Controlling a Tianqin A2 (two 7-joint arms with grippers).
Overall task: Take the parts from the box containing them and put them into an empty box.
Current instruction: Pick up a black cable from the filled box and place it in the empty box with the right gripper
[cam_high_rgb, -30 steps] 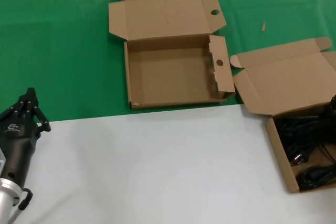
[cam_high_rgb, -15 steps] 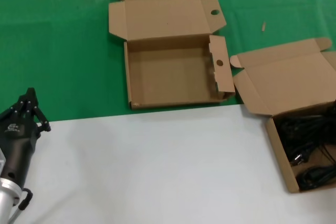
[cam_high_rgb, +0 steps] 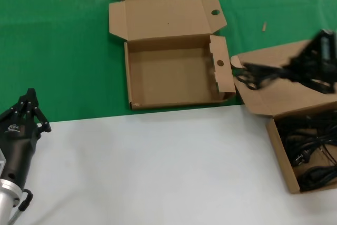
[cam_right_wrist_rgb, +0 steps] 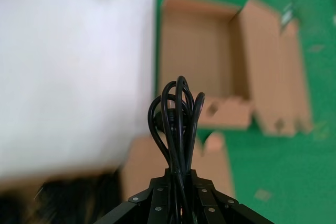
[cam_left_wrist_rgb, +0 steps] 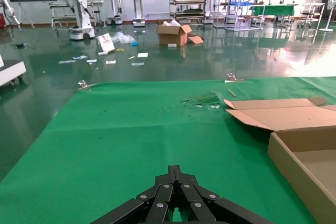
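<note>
The empty box (cam_high_rgb: pixel 171 75) with round punched holes lies open on the green cloth at centre back. The box of parts (cam_high_rgb: pixel 287 98) lies open at the right, with several black cable bundles (cam_high_rgb: pixel 308 146) in its tray. My right gripper (cam_high_rgb: pixel 308 61) is shut on one cable bundle (cam_high_rgb: pixel 260 75) and holds it in the air over that box's lid, the bundle reaching toward the empty box. In the right wrist view the bundle (cam_right_wrist_rgb: pixel 176 114) loops out of the shut gripper (cam_right_wrist_rgb: pixel 181 174), with the empty box (cam_right_wrist_rgb: pixel 194 45) beyond. My left gripper (cam_high_rgb: pixel 29 104) is shut and parked at the left.
A green cloth (cam_high_rgb: pixel 52 51) covers the back of the table and a white surface (cam_high_rgb: pixel 158 167) covers the front. The left wrist view shows the shut left gripper (cam_left_wrist_rgb: pixel 175 169) over green cloth and the empty box's corner (cam_left_wrist_rgb: pixel 304 150).
My right gripper has come into the head view from the right, carrying a cable bundle up out of the tray and leftward over the lid. The left arm has not moved.
</note>
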